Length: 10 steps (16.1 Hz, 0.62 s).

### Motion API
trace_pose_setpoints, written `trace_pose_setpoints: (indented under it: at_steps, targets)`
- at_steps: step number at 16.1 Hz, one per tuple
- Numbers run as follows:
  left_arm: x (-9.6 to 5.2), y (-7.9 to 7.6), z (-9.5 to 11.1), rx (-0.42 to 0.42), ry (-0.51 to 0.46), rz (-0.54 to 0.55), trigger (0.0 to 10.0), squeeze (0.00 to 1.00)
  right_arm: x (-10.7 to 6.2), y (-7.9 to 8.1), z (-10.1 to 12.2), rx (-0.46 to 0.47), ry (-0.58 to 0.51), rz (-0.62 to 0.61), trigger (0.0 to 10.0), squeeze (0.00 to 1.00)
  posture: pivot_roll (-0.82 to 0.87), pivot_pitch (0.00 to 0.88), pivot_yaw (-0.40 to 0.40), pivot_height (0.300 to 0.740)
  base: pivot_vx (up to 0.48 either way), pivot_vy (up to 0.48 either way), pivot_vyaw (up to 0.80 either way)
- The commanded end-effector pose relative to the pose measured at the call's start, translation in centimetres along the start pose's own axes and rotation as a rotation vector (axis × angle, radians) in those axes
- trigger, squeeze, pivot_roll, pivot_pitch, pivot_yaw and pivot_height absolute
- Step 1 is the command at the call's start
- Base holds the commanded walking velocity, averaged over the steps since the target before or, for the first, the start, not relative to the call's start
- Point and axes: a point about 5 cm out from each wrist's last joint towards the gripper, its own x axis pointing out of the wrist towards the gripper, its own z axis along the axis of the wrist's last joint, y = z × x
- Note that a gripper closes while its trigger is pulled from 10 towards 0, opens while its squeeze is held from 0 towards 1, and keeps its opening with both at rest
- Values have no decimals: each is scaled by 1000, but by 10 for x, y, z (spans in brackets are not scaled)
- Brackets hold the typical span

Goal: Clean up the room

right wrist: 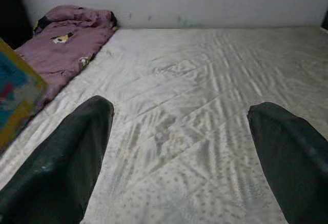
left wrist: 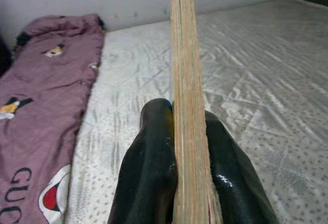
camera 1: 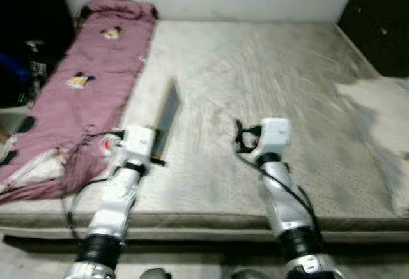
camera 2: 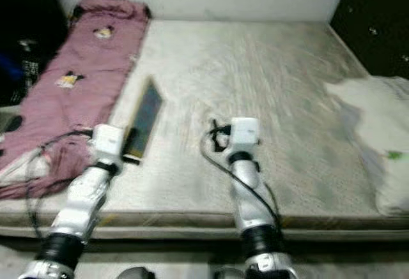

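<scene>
A mauve quilt (camera 1: 89, 81) printed with cartoon birds is seen on a pale grey stitched mattress (camera 1: 268, 75).

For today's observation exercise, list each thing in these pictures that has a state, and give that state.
Book: closed, held on edge above the mattress.
Left gripper: shut on the book.
Right gripper: open, holding nothing, over the mattress.
Pink blanket: spread lengthwise along the mattress's left side, rumpled at the near end.
White bedding: crumpled at the right edge.
Mattress: bare.
</scene>
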Motion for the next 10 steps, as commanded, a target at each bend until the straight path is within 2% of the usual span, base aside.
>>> trace_pose_setpoints:
  at_steps: [1,2,8,9,10]
  targets:
    - [6,-6,12,3,-53,-20,10000,0,1,-9,0,-10,5,-23,10000,0,35,0,33,740,0,-341,0]
    - [6,-6,12,4,-53,-21,10000,0,1,-9,0,-11,6,-22,10000,0,34,0,34,740,0,-326,0]
    - [8,3,15,-13,-77,28,10000,0,1,-8,0,-16,4,-16,10000,0,36,0,33,740,0,0,0]
    - [8,5,17,0,-88,43,10000,0,2,-8,0,-17,4,-16,10000,0,35,0,32,740,0,0,0]
    - [9,8,21,46,-120,69,10000,0,1,-8,0,-17,3,-16,10000,0,35,0,32,740,0,0,0]
